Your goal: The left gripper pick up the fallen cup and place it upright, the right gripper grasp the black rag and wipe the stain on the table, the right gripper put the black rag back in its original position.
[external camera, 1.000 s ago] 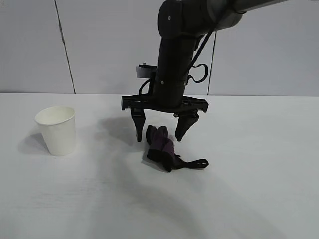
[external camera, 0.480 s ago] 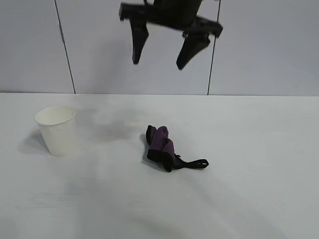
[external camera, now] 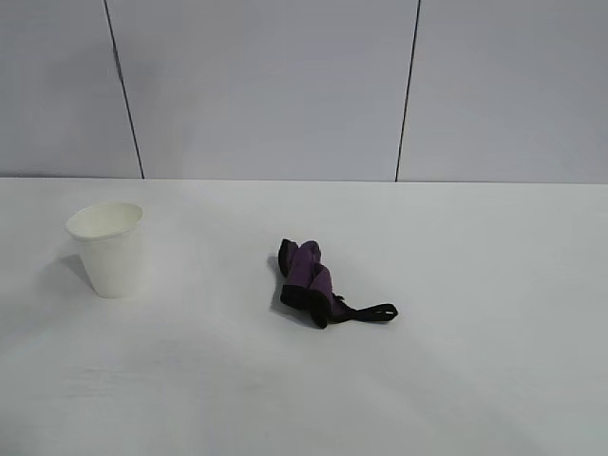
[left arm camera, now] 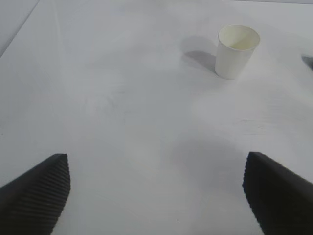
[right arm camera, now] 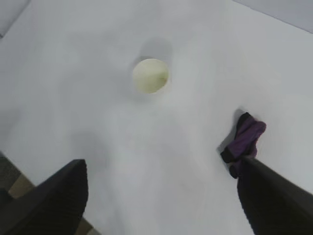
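Since cup (external camera: 107,249) stands upright left of the black rag (external camera: 312,282) | both grippers, left gripper (left arm camera: 156,196) and right gripper (right arm camera: 161,200), spread empty | risk: a stray arm swing tips cup

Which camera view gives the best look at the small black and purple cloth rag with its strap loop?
The exterior view: the black and purple cloth rag lies whole on the white table, strap loop included. The right wrist view shows its bundle partly behind a black finger. The left wrist view catches only a dark sliver at its edge.
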### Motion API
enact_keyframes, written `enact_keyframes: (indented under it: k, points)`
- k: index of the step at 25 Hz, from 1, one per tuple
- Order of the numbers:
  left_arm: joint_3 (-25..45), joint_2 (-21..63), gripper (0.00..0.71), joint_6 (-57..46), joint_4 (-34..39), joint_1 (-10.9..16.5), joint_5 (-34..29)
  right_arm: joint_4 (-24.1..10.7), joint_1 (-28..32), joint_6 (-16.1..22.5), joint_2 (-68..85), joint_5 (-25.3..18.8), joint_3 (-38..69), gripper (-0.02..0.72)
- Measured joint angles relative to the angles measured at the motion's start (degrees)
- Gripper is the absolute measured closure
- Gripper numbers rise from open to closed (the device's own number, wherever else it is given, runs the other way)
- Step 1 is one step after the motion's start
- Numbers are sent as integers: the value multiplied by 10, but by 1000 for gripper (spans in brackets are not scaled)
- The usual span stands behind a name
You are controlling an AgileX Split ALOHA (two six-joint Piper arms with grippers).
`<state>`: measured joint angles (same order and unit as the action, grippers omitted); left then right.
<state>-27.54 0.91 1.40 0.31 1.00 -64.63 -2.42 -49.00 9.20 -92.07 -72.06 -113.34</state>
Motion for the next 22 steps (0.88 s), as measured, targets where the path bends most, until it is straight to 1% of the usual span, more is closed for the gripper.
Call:
enact_keyframes:
  k: [6, 9, 15, 18, 22]
  points:
    - [0, 0, 20, 0, 0, 0, 0, -111, -144, 34, 91, -4, 0, 135]
    - [0, 0, 20, 0, 0, 0, 0, -154, -184, 45, 144, -5, 0, 135]
    - [0, 0, 20, 0, 0, 0, 0, -204, -191, 64, 226, -6, 16, 135]
    - [0, 0, 20, 0, 0, 0, 0, -214, -191, 72, 250, -6, 36, 135]
    - [0, 0, 20, 0, 0, 0, 0, -228, -191, 73, 281, -6, 67, 135]
